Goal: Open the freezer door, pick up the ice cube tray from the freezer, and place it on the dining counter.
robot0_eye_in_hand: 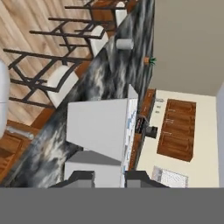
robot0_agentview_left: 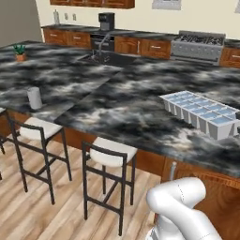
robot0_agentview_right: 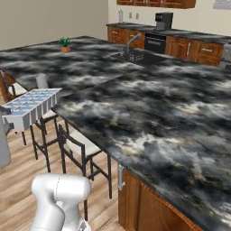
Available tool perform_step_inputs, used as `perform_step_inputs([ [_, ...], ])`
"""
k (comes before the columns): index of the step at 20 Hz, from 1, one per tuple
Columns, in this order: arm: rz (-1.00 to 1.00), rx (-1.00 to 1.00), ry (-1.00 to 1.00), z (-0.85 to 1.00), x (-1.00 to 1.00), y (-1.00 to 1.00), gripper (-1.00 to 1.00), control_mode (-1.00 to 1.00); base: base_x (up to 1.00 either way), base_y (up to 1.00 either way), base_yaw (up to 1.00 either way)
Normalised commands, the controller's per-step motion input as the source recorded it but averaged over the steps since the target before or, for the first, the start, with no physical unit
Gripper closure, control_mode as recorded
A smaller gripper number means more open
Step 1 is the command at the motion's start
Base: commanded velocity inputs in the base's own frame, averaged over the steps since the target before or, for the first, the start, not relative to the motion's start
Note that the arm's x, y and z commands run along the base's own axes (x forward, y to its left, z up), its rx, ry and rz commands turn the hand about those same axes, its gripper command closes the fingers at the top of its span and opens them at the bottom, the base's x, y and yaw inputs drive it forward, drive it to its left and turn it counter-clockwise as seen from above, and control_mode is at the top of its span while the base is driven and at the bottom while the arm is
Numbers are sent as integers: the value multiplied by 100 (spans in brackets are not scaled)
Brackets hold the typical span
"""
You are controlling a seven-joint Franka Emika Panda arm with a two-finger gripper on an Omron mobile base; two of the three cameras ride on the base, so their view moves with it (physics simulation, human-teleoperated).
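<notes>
Tray, ice cube (robot0_agentview_left: 202, 111): gripped at one end by tool (robot0_eye_in_hand: 109, 177), hanging over marbled dining table (robot0_agentview_left: 122, 103).

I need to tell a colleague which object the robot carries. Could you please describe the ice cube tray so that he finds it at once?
Find the dining counter, the big island of black and white marbled stone. Above its near edge, right of the stools, hangs the ice cube tray: long and whitish, with two rows of pale blue cells, unlike the plain grey cylinder.
</notes>
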Motion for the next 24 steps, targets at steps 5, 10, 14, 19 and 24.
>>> perform_step_inputs([
  [5, 0, 0, 0, 0, 0, 0, 100, 100, 63, 0, -49],
  [10, 0, 0, 0, 0, 0, 0, 100, 100, 58, 0, -47],
  [14, 0, 0, 0, 0, 0, 0, 100, 100, 48, 22, -36],
  [19, 0, 0, 0, 0, 0, 0, 100, 100, 59, 52, -22],
  [24, 1, 0, 1, -14, 36, 27, 100, -100, 24, 23, -2],
])
